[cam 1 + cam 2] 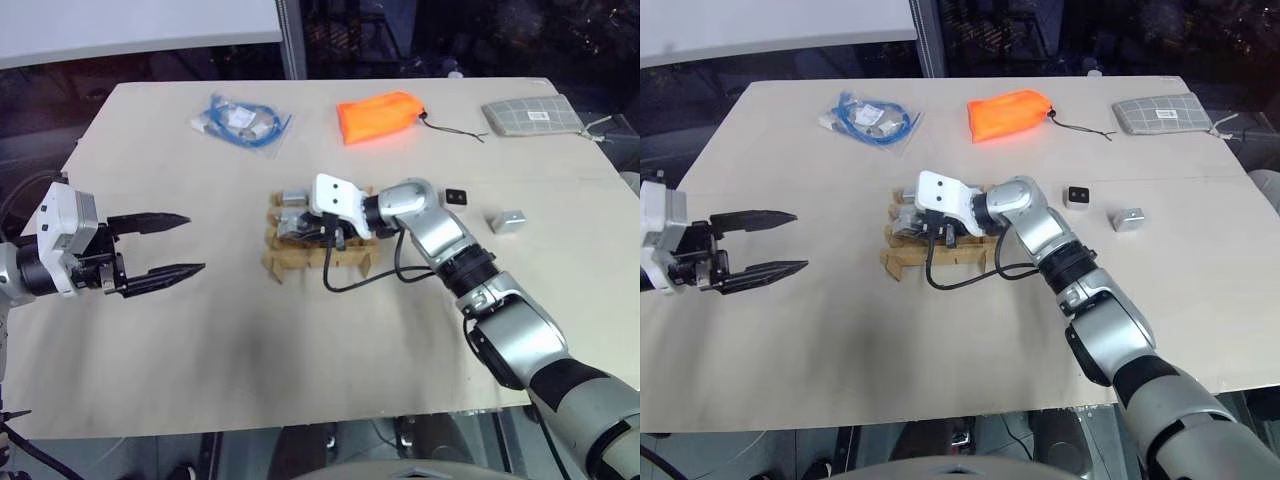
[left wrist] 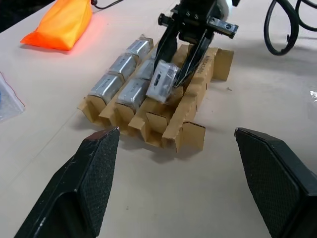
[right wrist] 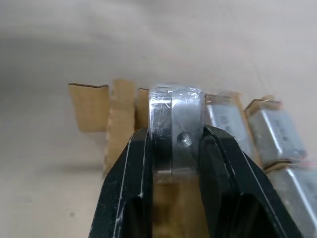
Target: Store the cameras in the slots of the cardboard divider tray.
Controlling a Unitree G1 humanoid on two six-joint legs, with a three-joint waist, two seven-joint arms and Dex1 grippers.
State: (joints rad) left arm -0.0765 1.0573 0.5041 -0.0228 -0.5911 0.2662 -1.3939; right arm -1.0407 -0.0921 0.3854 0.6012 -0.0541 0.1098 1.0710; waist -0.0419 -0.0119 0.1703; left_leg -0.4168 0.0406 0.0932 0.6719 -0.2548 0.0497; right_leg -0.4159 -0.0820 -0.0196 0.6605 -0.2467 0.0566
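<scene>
We pinch a camera [image 2: 162, 83] in our right gripper [image 2: 179, 69], its lower end dipping into a slot of the cardboard divider tray [image 2: 190, 133] mid-table, beside stored cameras [image 2: 120, 78]. Our left gripper [image 1: 172, 243] hovers nearby, fingers apart, empty.

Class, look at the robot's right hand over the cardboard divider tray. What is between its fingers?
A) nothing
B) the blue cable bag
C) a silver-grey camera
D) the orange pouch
C: the right hand is shut on a camera, held over the cardboard divider tray.
</scene>
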